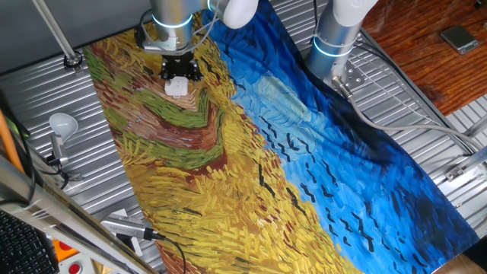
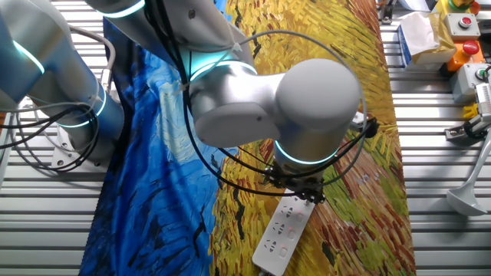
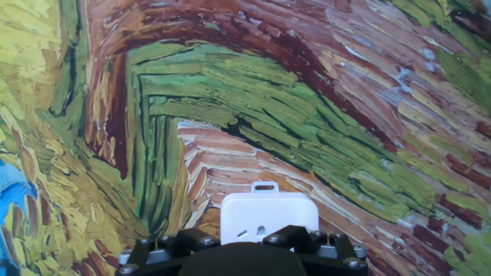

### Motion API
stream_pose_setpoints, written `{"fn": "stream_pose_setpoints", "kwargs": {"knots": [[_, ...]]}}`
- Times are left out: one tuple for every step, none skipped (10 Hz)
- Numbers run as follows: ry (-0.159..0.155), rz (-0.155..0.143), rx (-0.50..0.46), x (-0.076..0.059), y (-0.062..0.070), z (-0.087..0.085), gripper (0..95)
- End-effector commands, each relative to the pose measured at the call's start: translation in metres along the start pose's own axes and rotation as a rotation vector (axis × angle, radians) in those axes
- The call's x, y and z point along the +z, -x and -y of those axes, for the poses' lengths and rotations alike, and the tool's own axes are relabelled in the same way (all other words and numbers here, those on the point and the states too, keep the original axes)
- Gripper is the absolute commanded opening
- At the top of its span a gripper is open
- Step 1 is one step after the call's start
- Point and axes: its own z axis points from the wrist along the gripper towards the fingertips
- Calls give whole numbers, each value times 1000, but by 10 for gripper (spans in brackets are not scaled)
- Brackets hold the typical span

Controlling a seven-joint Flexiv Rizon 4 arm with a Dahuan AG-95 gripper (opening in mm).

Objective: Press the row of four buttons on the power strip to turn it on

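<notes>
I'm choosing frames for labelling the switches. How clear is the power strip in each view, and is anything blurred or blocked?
One fixed view: the power strip is small and overexposed, mostly hidden under the gripper. The other fixed view: sharpest, sockets and pale switches faintly visible, though the arm covers its far end. Hand view: soft focus, only the strip's end shows, with the gripper body blocking the bottom edge.

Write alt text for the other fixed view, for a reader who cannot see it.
A silver robot arm's black gripper hangs over the far end of a white elongated plastic power strip lying on a painted cloth of yellow and blue brushstrokes. The arm's bulky joint hides the jaws, so their state is unclear.
</notes>
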Motion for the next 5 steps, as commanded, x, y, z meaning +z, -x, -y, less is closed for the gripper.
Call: {"fn": "stream_pose_setpoints", "kwargs": {"knots": [[-6, -3, 2, 1, 0, 0, 760], [-7, -3, 6, 1, 0, 0, 760], [-9, -3, 3, 3, 0, 0, 760], [-9, -3, 3, 3, 0, 0, 760], [-12, -2, 4, 4, 0, 0, 760]]}}
